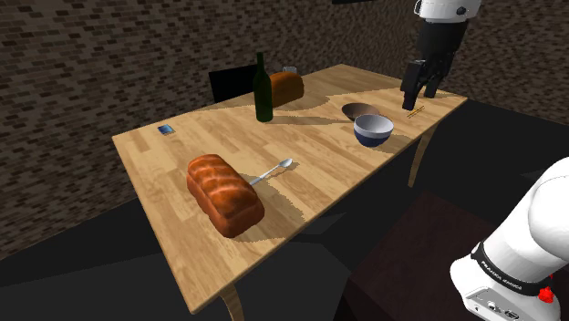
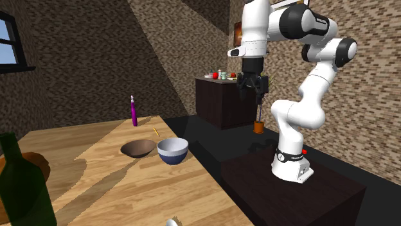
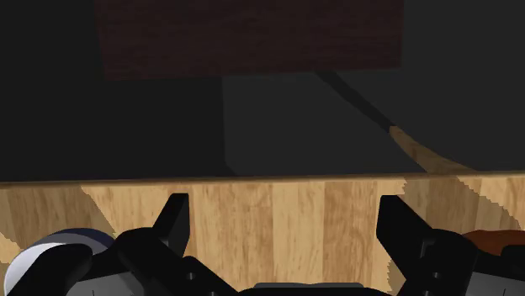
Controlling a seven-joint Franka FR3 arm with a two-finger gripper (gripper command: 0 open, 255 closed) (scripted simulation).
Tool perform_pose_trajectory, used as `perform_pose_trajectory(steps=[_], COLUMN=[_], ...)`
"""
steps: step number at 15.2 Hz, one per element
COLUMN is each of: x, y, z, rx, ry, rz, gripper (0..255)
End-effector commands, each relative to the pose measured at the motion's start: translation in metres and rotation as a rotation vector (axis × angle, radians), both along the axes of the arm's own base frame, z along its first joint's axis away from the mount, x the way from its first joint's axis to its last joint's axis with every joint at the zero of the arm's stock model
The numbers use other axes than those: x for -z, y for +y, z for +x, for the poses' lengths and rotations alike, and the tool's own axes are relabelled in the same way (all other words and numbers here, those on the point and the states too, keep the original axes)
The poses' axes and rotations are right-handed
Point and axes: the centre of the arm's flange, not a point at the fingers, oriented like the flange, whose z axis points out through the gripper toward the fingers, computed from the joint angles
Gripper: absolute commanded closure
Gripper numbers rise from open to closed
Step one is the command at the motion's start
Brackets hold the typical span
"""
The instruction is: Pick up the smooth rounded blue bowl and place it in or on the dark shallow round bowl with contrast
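Note:
The blue bowl (image 1: 374, 129) with a white inside stands upright on the wooden table (image 1: 182, 246), near its far right end in the shoulder view. Right behind it, touching or nearly so, lies the dark shallow brown bowl (image 1: 361, 111). In the second exterior view the blue bowl (image 2: 173, 151) sits to the right of the dark bowl (image 2: 138, 148). My gripper (image 1: 418, 97) hangs in the air well above the table's edge, between the blue bowl and a bread loaf. The wrist view has the gripper (image 3: 284, 220) open and holding nothing, with the blue bowl (image 3: 59, 252) beside one finger and a bread loaf beside the other.
A bread loaf (image 1: 224, 193) and a spoon (image 1: 272, 170) lie mid-table. A dark green bottle (image 1: 263, 89) and a second loaf (image 1: 286, 87) stand at the back. A thin stick (image 1: 416, 111) lies beyond the bowls. A purple object (image 2: 133, 112) stands upright behind the bowls.

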Motion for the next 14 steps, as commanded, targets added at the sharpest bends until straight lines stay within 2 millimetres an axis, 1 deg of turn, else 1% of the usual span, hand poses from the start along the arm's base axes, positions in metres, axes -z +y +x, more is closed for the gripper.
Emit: perform_pose_trajectory(steps=[1,14], x=[0.0,0.108], y=[0.0,-0.08], z=[0.0,0.101], rx=[0.0,0.01], ry=[0.0,0.003], rz=[0.0,-0.05], gripper=[0,0])
